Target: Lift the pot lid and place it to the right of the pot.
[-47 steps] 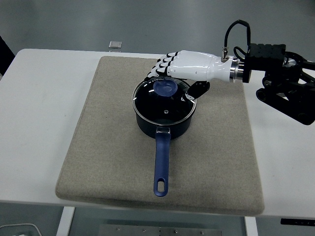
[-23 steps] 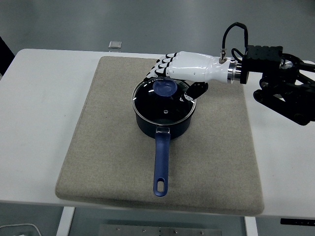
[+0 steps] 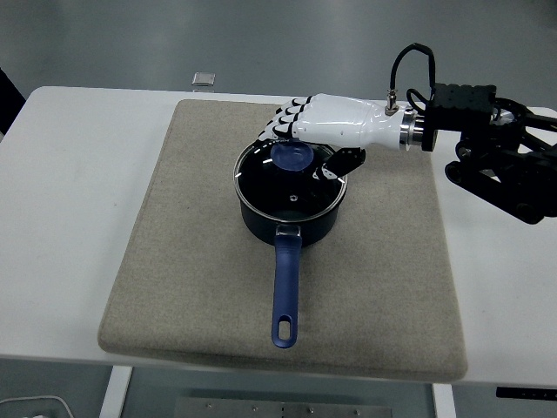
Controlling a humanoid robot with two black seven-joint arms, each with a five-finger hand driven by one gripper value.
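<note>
Blue saucepan with long blue handle (image 3: pixel 287 207) is seated centre of the beige felt mat (image 3: pixel 191 261) on the white worktop (image 3: pixel 70 192), handle axis pointing at the near edge. Round glass lid with blue knob (image 3: pixel 291 178) is not yet lifted off the pot. White right robot hand (image 3: pixel 306 132) is poised over the knob from the right, fingers curled past its far side, thumb on the near right; firm grasp cannot be confirmed. Bare mat is seen right of the pot. Left arm is not visible.

— What lies past the white table (image 3: pixel 70 174)?
— A grey floor (image 3: pixel 261 39), evenly lit, and a small square plate (image 3: pixel 203 79) just beyond the table's far edge.
</note>
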